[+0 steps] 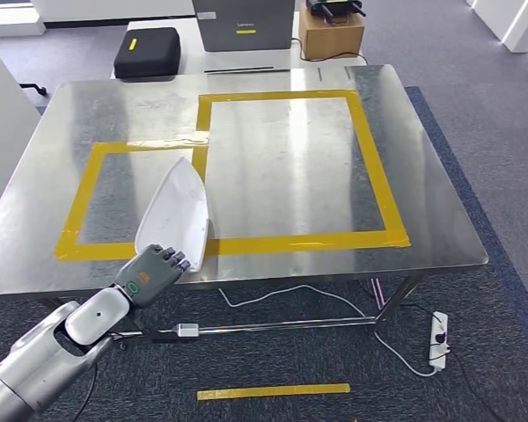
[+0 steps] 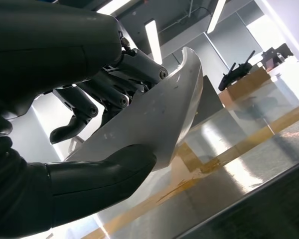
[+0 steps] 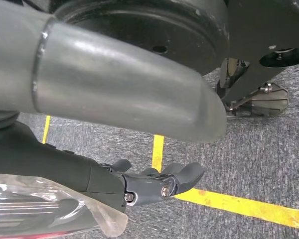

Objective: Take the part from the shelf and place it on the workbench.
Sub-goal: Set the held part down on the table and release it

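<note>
Head view first: my left hand (image 1: 154,268) grips the white part (image 1: 176,214) by its wide end, its pointed tip aimed away from me over the steel surface (image 1: 417,189), above the yellow tape (image 1: 374,158) of the smaller marked box. No writing on it can be read.

Left wrist view: my thumb (image 2: 102,174) lies under the part (image 2: 155,117), my fingers (image 2: 114,94) curl over its upper edge.

Right wrist view: my right hand (image 3: 155,181) hangs over grey carpet (image 3: 253,159) crossed by yellow lines, fingers loosely extended, holding nothing.

Black case (image 1: 147,53), cardboard box (image 1: 331,33) (perhaps sealed)
</note>
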`<state>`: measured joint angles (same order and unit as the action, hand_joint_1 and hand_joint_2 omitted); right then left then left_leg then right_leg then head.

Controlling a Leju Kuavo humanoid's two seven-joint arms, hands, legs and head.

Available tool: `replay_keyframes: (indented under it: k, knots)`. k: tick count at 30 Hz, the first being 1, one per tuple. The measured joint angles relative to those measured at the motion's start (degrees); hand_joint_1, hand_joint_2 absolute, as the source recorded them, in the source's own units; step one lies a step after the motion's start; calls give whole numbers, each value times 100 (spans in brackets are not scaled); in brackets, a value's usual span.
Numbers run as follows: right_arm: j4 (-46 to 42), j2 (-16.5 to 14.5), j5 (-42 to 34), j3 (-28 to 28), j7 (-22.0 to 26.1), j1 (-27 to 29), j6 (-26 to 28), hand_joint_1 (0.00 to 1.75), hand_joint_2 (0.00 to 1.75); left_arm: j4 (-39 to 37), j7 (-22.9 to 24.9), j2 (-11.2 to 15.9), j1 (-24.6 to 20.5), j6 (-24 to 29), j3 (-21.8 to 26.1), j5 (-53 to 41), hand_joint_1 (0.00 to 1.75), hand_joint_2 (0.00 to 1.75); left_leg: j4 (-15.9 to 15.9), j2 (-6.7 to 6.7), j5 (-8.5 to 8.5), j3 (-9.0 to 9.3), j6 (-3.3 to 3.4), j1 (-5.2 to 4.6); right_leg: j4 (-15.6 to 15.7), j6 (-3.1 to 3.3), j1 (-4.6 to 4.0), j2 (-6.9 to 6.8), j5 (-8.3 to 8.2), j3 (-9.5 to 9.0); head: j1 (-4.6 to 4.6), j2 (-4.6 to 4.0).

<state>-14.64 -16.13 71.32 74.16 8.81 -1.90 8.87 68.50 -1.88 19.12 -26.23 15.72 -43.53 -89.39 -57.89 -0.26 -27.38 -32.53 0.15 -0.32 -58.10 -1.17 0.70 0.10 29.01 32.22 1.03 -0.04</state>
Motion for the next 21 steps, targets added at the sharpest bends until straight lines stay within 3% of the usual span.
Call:
replay_keyframes:
  k: [6,10,12,16,21]
  knots:
    - [13,6,-1,0,0,0,0,0,0,0,1,-2,0,-4,-3,3,175,175,0,0,0,0,0,0,0,0,0,0,0,0,0,0]
    - [21,9,-3,0,1,0,0,0,0,-1,26,-7,-3,-32,1,70,0,175,0,0,0,0,0,0,0,0,0,0,0,0,0,0]
    - [22,10,-10,0,4,0,2,0,0,-6,77,-28,-5,-104,24,167,0,175,0,0,0,0,0,0,0,0,0,-1,0,0,-1,0]
    - [22,11,-45,0,11,1,16,0,0,-34,249,-120,-25,-325,155,403,0,0,0,0,0,0,0,0,0,0,0,0,0,0,1,0]
    - [22,11,-63,0,11,1,26,0,0,-52,312,-168,-42,-408,244,465,0,0,0,0,0,0,0,0,0,0,0,-1,0,0,2,0]
